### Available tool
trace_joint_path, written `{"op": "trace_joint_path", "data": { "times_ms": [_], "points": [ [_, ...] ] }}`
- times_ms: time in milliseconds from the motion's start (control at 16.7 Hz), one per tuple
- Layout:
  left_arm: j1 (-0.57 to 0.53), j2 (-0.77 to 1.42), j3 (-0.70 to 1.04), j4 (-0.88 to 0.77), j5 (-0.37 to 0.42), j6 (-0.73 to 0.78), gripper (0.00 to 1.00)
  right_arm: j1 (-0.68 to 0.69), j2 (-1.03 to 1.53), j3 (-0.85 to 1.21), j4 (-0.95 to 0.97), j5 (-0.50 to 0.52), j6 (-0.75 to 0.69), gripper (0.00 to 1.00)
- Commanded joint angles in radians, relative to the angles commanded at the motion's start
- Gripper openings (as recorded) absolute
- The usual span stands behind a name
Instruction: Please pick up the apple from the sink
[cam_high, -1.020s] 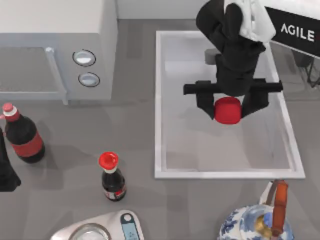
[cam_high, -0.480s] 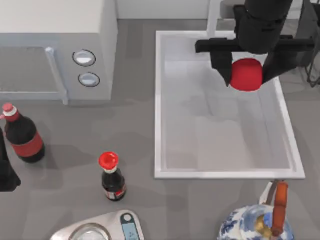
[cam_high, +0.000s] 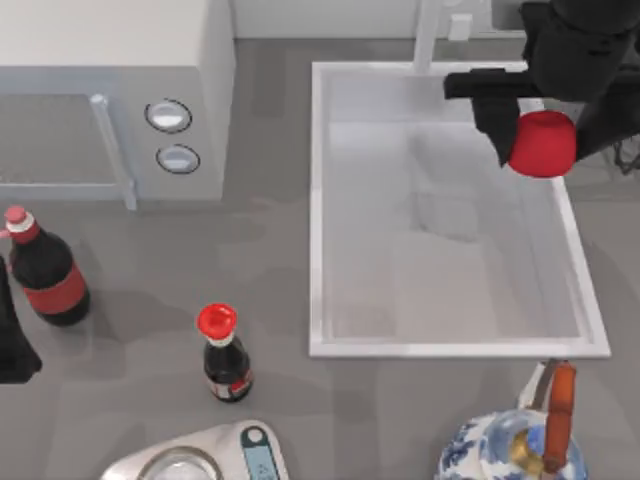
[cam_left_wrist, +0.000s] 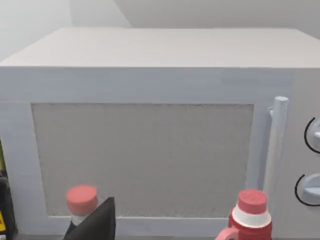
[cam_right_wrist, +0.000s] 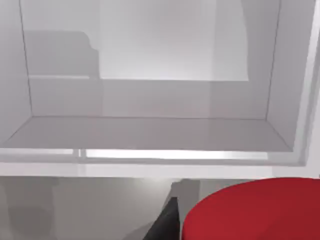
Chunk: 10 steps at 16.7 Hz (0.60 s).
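Your right gripper (cam_high: 543, 143) is clamped on the apple (cam_high: 542, 144), held above the far right corner of the sink (cam_high: 318, 200), beside its right rim. You see the sink as a large white basin, long axis running near to far. The apple is round and blocky, with no clear long axis or pointing direction. Your left arm (cam_high: 14, 340) sits parked at the table's left edge.

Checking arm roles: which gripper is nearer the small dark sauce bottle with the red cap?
Left. The left gripper sits at the table's left edge, a short way left of the sauce bottle. The right gripper holds the red apple over the white sink, far right.
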<state>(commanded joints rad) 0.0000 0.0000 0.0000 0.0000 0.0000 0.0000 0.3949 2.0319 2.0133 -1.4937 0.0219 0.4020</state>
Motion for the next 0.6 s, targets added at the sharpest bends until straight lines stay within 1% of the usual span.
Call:
{"op": "trace_joint_path", "data": {
  "times_ms": [120,420,600],
  "points": [
    [0.0,0.0,0.0,0.0,0.0,0.0,1.0,-0.074,-0.088,-0.119,0.023,-0.003,-0.074,0.0],
    [0.0,0.0,0.0,0.0,0.0,0.0,1.0,-0.293,-0.355,-0.52,0.089,-0.014,-0.292,0.0],
    [0.0,0.0,0.0,0.0,0.0,0.0,1.0,-0.406,-0.489,-0.683,0.122,-0.019,-0.405,0.0]
  ]
}}
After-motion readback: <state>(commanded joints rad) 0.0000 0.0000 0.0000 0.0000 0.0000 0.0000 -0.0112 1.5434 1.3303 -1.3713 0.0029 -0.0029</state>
